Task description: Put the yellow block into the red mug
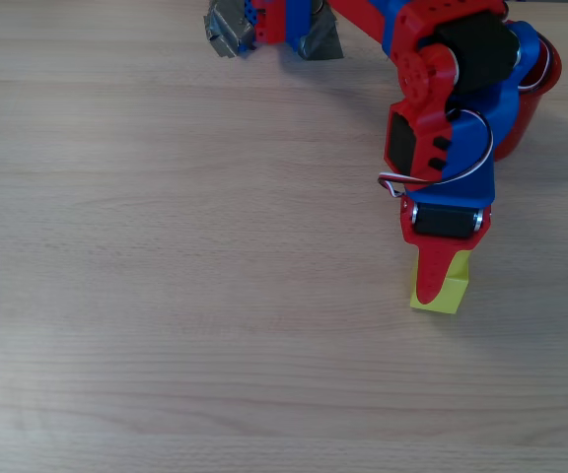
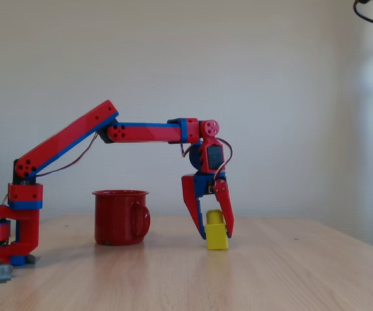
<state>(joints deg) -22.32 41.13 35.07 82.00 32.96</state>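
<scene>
The yellow block (image 2: 216,238) stands on the table, its stud up, to the right of the red mug (image 2: 118,217) in the fixed view. My gripper (image 2: 216,236) points down over the block, with one finger against each of its sides and the block between them. In the overhead view a red finger (image 1: 430,276) covers the left part of the yellow block (image 1: 447,293). The arm hides most of the red mug (image 1: 532,99) at the upper right there. The mug is upright with its handle toward the block.
The arm's base (image 1: 274,25) sits at the table's top edge in the overhead view, at the far left (image 2: 8,233) in the fixed view. Bare wooden table (image 1: 166,276) spreads to the left of and below the block.
</scene>
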